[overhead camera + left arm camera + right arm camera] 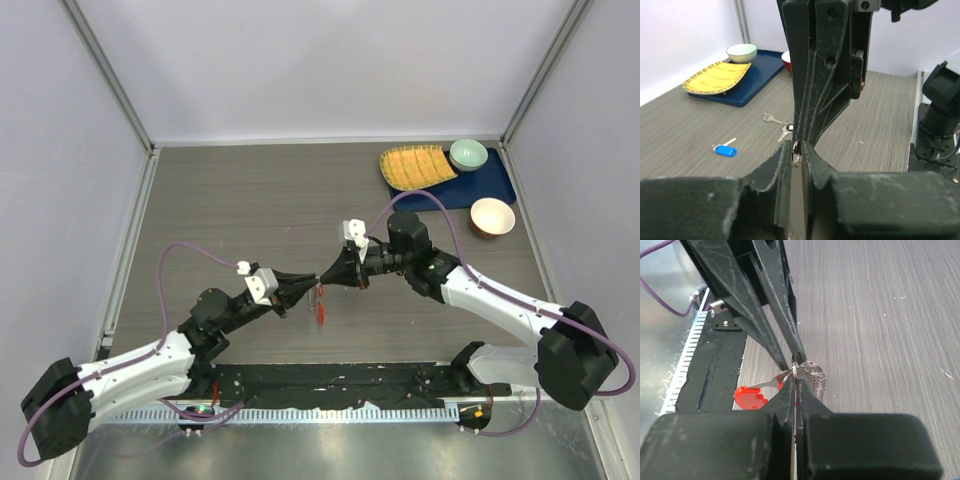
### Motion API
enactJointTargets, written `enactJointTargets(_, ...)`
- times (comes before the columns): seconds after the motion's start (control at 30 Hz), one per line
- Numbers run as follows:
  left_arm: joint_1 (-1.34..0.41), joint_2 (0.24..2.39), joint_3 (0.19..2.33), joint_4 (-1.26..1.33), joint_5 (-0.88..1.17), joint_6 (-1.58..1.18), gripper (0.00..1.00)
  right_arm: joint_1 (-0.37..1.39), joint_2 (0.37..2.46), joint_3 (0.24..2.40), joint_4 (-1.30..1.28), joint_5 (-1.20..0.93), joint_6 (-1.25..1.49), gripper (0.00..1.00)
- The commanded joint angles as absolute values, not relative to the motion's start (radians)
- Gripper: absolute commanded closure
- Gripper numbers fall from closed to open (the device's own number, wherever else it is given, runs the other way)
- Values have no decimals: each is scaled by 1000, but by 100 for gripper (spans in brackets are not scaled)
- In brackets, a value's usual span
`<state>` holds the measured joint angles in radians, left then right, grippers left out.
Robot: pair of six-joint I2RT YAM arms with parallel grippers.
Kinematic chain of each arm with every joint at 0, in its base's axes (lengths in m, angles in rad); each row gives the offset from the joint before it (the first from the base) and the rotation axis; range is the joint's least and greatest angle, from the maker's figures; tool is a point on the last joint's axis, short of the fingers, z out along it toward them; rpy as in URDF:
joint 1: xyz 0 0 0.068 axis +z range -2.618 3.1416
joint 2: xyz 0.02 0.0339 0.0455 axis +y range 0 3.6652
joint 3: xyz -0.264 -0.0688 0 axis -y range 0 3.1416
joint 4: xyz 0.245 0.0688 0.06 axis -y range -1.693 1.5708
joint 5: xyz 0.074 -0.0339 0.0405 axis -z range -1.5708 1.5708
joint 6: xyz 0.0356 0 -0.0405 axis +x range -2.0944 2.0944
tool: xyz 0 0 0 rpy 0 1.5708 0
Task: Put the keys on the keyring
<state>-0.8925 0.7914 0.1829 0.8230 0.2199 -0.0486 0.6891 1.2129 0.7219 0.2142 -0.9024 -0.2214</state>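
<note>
Tools tip to tip on the keyring

Left tool [304, 284] and right tool [328, 274] nose to nose above the middle of the grey tabletop [250, 200], both raised off it. Fingers of the right tool pressed together, pinching thin silvery metal of the keyring [811, 368]; those of the left slightly apart, opening to let go. Wire loop and a short coil just beside the pinch. Red piece [320, 308] dangling straight below the meeting point; fob or key head, impossible to tell which. Loose on the tabletop beyond the tools: blue-headed key [725, 149] lying alone, plain silver key [771, 118] and black-headed key [786, 131] near each other
</note>
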Motion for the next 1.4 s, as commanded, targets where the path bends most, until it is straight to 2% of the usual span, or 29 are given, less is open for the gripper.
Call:
enactJointTargets(0.0, -896, 672, 276, 591, 149, -17, 80, 692, 1192, 819, 111, -801, -313, 99)
enactJointTargets(0.03, -894, 649, 308, 458, 108, -8, 74, 695, 1186, 828, 65, -775, -349, 99)
enactJointTargets(0.13, -894, 591, 386, 230, 55, 38, 69, 712, 1186, 868, -36, -683, -421, 99)
enactJointTargets(0.23, -894, 587, 442, 106, 37, 58, 66, 742, 1199, 942, -142, -579, -507, 99)
enactJointTargets(0.4, -894, 661, 489, 58, 41, 89, 64, 816, 1232, 1043, -287, -417, -615, 99)
enactJointTargets(0.57, -894, 722, 499, 100, 93, 110, 62, 880, 1268, 1120, -399, -301, -678, 99)
enactJointTargets(0.77, -896, 670, 407, 210, 135, 107, 61, 922, 1302, 1173, -494, -213, -710, 99)
enactJointTargets(1.1, -894, 568, 209, 484, 89, 35, 60, 936, 1347, 1267, -616, -181, -726, 99)
enactJointTargets(1.37, -894, 554, 85, 684, 34, 29, 56, 994, 1485, 1446, -860, 21, -726, 99)
